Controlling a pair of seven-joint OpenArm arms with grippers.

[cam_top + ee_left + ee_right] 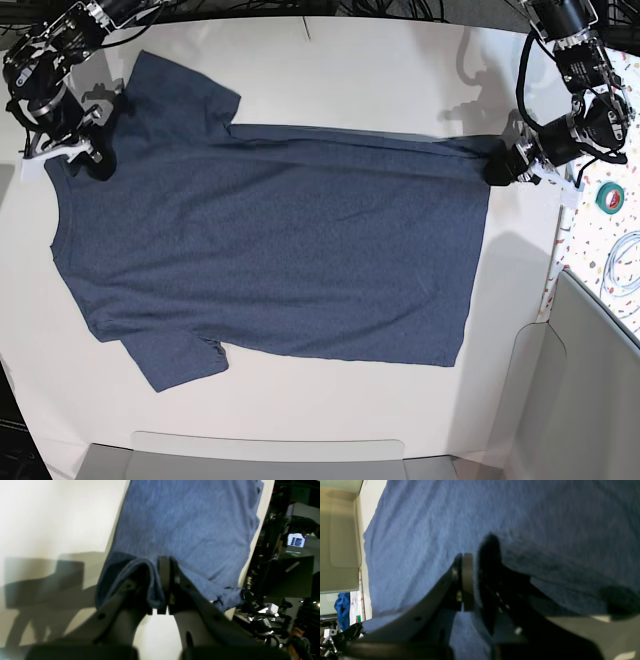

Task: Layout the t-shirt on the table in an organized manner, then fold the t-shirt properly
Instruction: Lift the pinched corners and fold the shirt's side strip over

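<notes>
**T-shirt spread flat, a pincer clamped at each end**

The t-shirt (pixel 280 250) lies spread across the white table (pixel 380 60), collar toward the base view's left, hem toward its right. The left pincer (pixel 163 585) is clamped on a bunched corner of the hem, near the table's edge. The right pincer (pixel 472 580) is pinched together on cloth at the shoulder, beside the collar.
</notes>
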